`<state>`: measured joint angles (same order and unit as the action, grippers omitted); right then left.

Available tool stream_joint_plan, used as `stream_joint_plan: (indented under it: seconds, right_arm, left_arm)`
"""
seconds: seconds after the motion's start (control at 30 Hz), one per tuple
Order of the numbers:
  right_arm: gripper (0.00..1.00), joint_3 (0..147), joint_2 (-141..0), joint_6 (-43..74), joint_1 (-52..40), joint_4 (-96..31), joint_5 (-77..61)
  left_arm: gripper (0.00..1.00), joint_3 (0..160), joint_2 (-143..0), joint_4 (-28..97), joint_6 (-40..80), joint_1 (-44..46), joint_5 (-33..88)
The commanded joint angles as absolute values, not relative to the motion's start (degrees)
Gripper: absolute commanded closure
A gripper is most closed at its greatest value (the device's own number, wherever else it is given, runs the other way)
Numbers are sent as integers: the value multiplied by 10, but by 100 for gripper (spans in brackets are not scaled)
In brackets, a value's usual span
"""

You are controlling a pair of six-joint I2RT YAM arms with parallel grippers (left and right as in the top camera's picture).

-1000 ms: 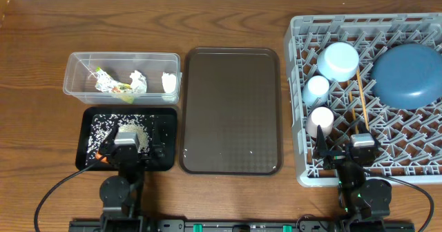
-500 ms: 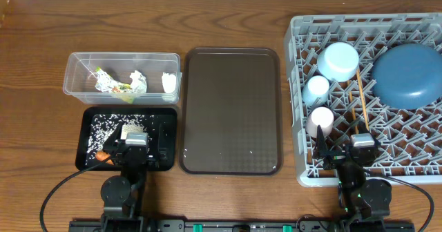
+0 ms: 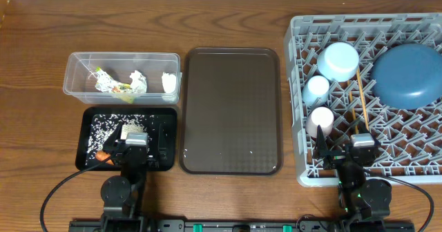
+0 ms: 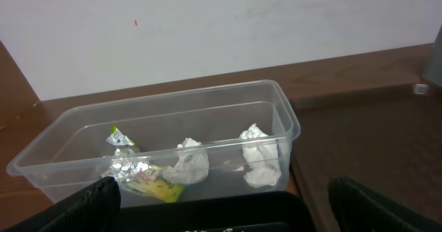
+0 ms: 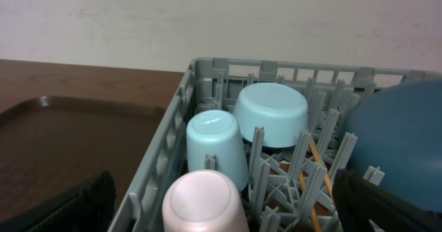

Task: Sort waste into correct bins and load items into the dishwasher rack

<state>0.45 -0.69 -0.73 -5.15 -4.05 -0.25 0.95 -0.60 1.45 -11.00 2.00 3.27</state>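
The clear tub (image 3: 123, 75) holds a green-yellow wrapper (image 3: 109, 85) and paper wads (image 3: 138, 81); the left wrist view shows the wrapper (image 4: 148, 180) and wads (image 4: 261, 159) too. The black tray (image 3: 93, 132) holds rice (image 3: 107, 125) and a carrot (image 3: 102, 156). My left gripper (image 3: 133, 150) is open and empty over the tray's front. The grey rack (image 3: 304, 170) holds the dark-blue plate (image 3: 409, 74), pale-blue bowl (image 3: 338, 61), light-blue cup (image 3: 318, 88), pink-white cup (image 3: 321, 120) and chopsticks (image 3: 360, 101). My right gripper (image 3: 352, 156) is open and empty at the rack's front, in front of the pink-white cup (image 5: 207, 204).
A larger brown serving tray (image 3: 231, 111) lies between the bins and the rack, with a few specks on it. The wooden table's front edge is just behind both arm bases. A white wall runs along the back.
My left gripper moved slightly to the right over the black tray about a second ago and has stayed still since. The right arm has not moved.
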Motion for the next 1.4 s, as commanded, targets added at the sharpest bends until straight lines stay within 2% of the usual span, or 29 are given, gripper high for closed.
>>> stream_joint_plan:
  seconds: [0.0, 0.5, 0.73, 1.37]
  right_arm:
    - [1, 3, -3, -18, -47, -43, -4]
    - [1, 3, -3, -18, -47, -43, -4]
    - [1, 3, -3, -18, -47, -43, -4]
    - [1, 3, -3, -18, -47, -43, -4]
  left_arm:
    - [2, 2, -1, 38, -120, 21, 41]
    - [2, 2, -1, 38, -114, 21, 34]
    - [2, 2, -1, 34, 13, 21, -24]
    - [2, 2, -2, 40, 13, 21, -24]
